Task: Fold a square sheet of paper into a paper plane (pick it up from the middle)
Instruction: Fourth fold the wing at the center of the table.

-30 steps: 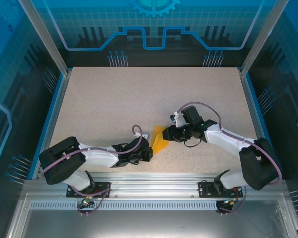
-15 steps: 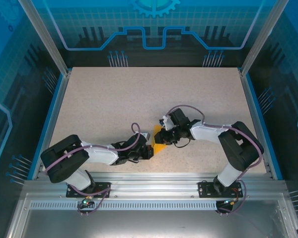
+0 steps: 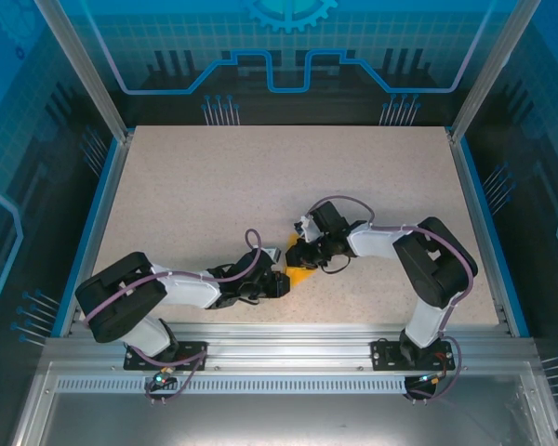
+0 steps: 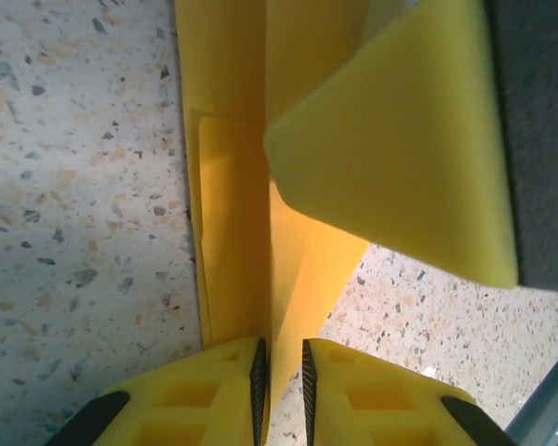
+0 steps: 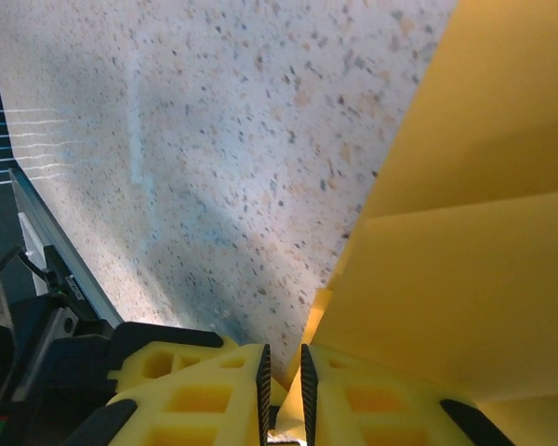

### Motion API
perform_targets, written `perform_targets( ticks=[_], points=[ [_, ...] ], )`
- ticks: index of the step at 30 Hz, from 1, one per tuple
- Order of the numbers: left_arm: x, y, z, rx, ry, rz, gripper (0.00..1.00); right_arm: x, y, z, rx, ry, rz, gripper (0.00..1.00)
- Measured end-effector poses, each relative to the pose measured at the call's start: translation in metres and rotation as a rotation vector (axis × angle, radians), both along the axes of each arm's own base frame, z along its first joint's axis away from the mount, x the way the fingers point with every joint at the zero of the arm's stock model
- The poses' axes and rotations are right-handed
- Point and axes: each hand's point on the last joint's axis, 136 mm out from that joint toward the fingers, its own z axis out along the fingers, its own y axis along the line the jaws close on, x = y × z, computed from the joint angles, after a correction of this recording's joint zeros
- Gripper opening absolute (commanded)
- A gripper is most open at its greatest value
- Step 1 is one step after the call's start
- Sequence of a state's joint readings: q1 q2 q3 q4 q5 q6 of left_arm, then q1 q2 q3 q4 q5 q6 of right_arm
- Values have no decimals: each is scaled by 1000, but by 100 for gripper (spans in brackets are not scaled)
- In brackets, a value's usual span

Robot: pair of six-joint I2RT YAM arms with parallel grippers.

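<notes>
The left pincer [image 4: 285,362] is closed to a slit on the crease of the paper [image 4: 228,214], and the right pincer [image 5: 282,367] pinches it likewise. The paper lies part-folded on the table [image 4: 74,186] between them. This looks mid-fold; the next move likely calls for pressing the crease flat. No writing is legible.

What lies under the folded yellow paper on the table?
The speckled table shows along the edges of the folded paper. Directly beneath, the paper's own layers cover the view.
</notes>
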State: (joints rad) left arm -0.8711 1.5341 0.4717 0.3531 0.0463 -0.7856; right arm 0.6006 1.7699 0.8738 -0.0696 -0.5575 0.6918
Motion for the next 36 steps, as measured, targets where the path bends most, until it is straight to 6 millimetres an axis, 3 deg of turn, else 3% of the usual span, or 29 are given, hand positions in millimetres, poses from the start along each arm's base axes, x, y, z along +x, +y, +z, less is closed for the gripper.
perform_targets(
  ticks=[17, 28, 36],
  points=[
    [-4, 10, 0, 49, -3, -7, 26, 7, 4, 1, 6, -8, -1, 19],
    [-4, 14, -3, 76, -8, -19, 9, 10, 6, 3, 10, -13, 0, 19],
    [4, 17, 0, 25, 3, 3, 7, 8, 5, 9, 11, -19, 1, 24]
  ],
)
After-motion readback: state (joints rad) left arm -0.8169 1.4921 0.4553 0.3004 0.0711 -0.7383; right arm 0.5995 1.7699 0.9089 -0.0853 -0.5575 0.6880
